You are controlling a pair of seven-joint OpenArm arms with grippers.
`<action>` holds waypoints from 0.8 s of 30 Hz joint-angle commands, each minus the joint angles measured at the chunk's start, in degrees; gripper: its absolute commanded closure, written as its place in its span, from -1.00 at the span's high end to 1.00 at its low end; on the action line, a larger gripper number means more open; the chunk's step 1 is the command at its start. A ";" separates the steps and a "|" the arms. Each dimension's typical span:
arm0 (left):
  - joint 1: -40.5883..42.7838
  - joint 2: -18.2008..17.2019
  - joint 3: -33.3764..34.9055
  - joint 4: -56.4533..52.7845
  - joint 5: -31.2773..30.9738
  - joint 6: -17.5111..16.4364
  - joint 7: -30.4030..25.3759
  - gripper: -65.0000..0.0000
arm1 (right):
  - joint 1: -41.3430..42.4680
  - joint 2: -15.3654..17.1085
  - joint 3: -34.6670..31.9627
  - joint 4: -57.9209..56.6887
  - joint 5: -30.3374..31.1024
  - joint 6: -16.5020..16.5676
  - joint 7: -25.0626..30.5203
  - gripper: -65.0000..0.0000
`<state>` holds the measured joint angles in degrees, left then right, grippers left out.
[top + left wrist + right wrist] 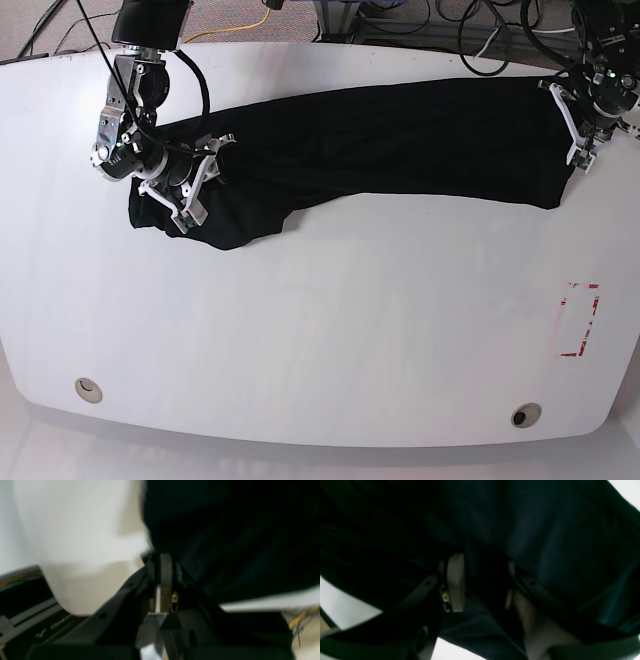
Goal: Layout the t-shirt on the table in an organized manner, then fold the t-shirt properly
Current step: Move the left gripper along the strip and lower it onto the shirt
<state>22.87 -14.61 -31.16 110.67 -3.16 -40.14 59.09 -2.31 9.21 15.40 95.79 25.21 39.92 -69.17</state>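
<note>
The black t-shirt (pixel 400 140) lies stretched in a long band across the far half of the white table (pixel 320 330). At its right end my left gripper (pixel 578 135) is shut on the fabric's edge. In the left wrist view the left gripper (pixel 165 557) has its fingers pressed together where the t-shirt (pixel 225 530) meets the table (pixel 75 530). My right gripper (pixel 195 180) sits on the bunched left end. In the right wrist view the right gripper (pixel 483 580) has its fingers apart, with a fold of the t-shirt (pixel 545 530) between them.
A red dashed rectangle (pixel 578 320) marks the table near its right edge. Two round grommets (pixel 88 388) (pixel 525 413) sit near the front edge. Black cables (pixel 480 30) and a yellow cable (pixel 250 20) lie behind the table.
</note>
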 commanded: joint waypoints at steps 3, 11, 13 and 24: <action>-0.15 0.50 1.22 -1.18 0.13 0.14 -0.85 -1.00 | 0.86 0.50 0.21 0.78 -0.20 0.08 1.17 -0.40; -3.49 0.50 6.76 -9.09 0.21 0.14 -1.99 -1.00 | 0.86 0.50 0.47 0.61 -0.20 0.08 1.69 -0.40; -4.81 0.50 8.52 -11.90 0.30 0.14 -3.05 -1.00 | 0.77 0.50 0.47 0.61 -0.20 0.08 3.10 -0.40; -13.25 -0.64 13.35 -23.77 0.30 0.14 -5.86 -1.00 | 0.86 2.61 0.65 -6.51 -5.12 0.08 9.61 -0.40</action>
<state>9.91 -15.31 -18.92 89.49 -4.08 -39.05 49.63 -2.13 10.61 15.86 89.60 20.91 40.12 -60.01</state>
